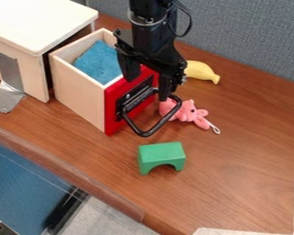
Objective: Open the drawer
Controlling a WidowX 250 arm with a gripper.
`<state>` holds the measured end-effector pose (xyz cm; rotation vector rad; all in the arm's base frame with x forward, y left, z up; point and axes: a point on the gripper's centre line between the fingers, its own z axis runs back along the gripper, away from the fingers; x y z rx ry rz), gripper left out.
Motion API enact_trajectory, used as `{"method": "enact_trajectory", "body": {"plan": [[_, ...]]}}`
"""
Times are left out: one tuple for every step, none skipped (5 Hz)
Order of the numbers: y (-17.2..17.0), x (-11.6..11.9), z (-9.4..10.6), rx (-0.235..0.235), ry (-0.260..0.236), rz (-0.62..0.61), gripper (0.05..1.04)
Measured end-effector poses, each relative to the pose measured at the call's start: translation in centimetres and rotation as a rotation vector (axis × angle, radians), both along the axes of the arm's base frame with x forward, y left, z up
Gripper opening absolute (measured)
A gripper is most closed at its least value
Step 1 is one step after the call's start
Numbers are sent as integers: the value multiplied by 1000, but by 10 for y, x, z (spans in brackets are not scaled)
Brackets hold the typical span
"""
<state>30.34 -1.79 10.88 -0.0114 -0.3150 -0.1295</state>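
Observation:
The drawer (pixel 79 94) stands pulled out from the white-topped wooden cabinet (pixel 20 75), with a blue cloth (pixel 99 63) inside. Its red front (pixel 111 124) carries a black looped handle (pixel 150 132) that sticks out toward the lower right. Above the red front hangs my gripper (pixel 148 79), open, its fingers well apart: one is over the drawer's inner side of the front, the other is outside by the handle's upper right end. Whether that finger touches the handle, I cannot tell.
A pink stuffed toy (pixel 187 113) lies right beside the handle, and a yellow banana (pixel 201 71) is behind it. A green arch block (pixel 161 156) stands below the handle. Grey tape (pixel 5 97) sits at the cabinet's left, and a grey partition rises at the back.

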Motion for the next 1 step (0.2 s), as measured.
{"method": "enact_trajectory", "body": {"plan": [[0,0,-1,0,3,0,1001]]}}
